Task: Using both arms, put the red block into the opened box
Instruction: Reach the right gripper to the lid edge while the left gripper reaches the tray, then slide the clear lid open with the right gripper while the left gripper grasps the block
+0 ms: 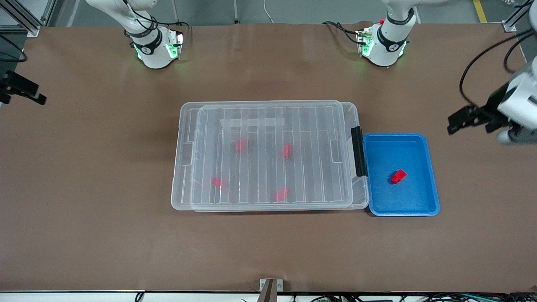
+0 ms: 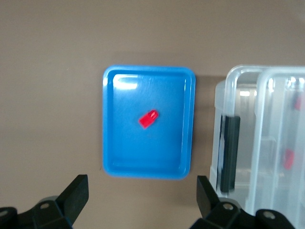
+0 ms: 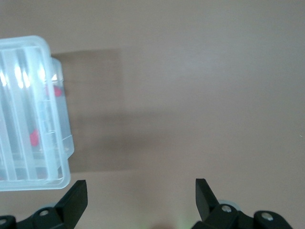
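Lid (image 1: 268, 155) sits on the box (image 1: 354, 111), four reds underneath. Red block (image 1: 398, 176) lies in the blue tray (image 1: 432, 197) beside the box. Left pincer (image 1: 455, 121) and right pincer (image 1: 25, 93) both spread, empty.

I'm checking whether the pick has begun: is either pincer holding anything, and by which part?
Nothing is held. The left pincer hangs open over the table by the blue tray; the right pincer is open too.

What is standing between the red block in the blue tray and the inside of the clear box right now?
The ribbed clear lid lies over the box, slightly offset, so the way in is covered. The red block lies loose in the blue tray beside the box's black latch, with nothing over it.
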Action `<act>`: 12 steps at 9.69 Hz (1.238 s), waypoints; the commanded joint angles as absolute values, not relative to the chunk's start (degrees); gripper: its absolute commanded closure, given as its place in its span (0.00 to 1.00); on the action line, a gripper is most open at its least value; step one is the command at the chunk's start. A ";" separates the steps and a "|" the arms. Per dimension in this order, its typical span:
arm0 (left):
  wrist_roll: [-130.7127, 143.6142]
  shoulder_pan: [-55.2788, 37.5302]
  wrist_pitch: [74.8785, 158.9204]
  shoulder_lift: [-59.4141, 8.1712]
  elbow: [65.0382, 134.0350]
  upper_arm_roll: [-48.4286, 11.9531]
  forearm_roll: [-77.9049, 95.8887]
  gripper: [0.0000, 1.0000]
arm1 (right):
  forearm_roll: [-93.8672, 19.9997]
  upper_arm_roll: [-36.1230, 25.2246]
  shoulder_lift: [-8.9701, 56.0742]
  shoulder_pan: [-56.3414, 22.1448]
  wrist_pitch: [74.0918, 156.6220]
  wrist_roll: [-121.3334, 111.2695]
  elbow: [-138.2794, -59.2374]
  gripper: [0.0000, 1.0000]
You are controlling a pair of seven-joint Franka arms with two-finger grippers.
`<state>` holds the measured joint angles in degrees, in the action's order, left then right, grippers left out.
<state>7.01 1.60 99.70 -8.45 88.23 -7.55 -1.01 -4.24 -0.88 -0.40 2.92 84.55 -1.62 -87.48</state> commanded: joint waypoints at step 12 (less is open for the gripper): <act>-26.32 3.60 139.22 -28.02 113.64 -8.17 -8.08 0.02 | -3.96 10.28 22.50 -5.10 118.56 5.98 -99.76 0.00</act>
<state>-21.95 3.09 137.43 -24.47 113.74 -7.88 -6.18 -4.30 10.04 22.85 -5.23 117.64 4.54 -98.89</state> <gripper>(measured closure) 0.013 0.000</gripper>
